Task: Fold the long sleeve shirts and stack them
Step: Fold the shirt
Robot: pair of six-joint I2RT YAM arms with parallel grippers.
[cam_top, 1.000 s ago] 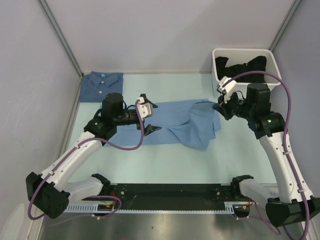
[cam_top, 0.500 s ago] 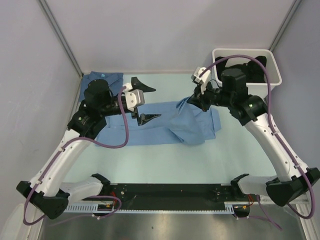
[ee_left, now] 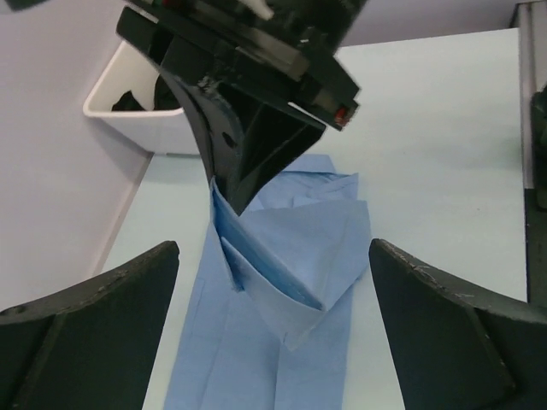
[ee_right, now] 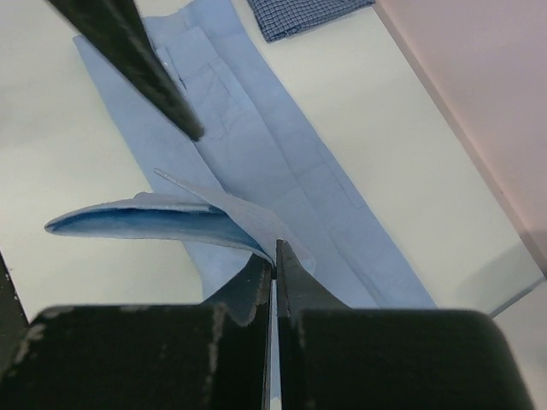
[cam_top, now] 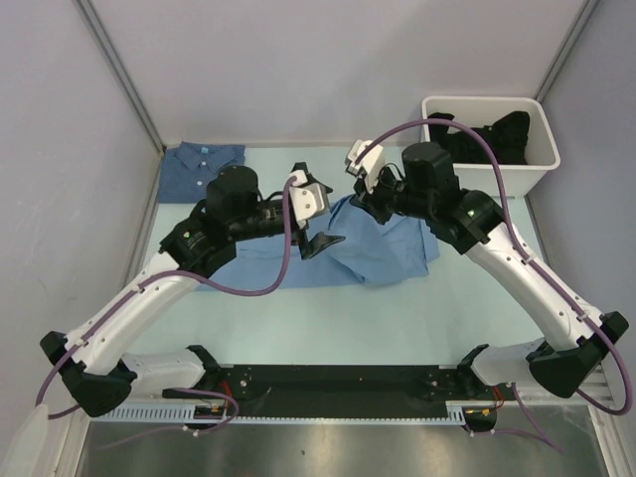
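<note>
The light sky-blue shirt (cam_top: 383,248) lies lengthwise across the middle of the table. My right gripper (cam_top: 364,204) is shut on its right end and holds that end lifted and folded back over the rest; the right wrist view shows the pinched fold (ee_right: 214,213) between my shut fingers (ee_right: 275,253). My left gripper (cam_top: 316,212) is open and empty, hovering over the shirt just left of the right gripper. In the left wrist view (ee_left: 273,248) the shirt (ee_left: 291,282) lies between its spread fingers. The darker denim-blue shirt (cam_top: 202,169) lies folded at the back left, also seen in the right wrist view (ee_right: 308,15).
A white bin (cam_top: 544,139) holding dark clothes stands at the back right; it also shows in the left wrist view (ee_left: 111,94). Grey walls close the table on the left, back and right. The arm bases sit on a black rail (cam_top: 338,383) at the near edge.
My right gripper has moved left across the table, dragging the shirt's right end over the body. My left gripper, open throughout, swung back and then right toward the lifted fold.
</note>
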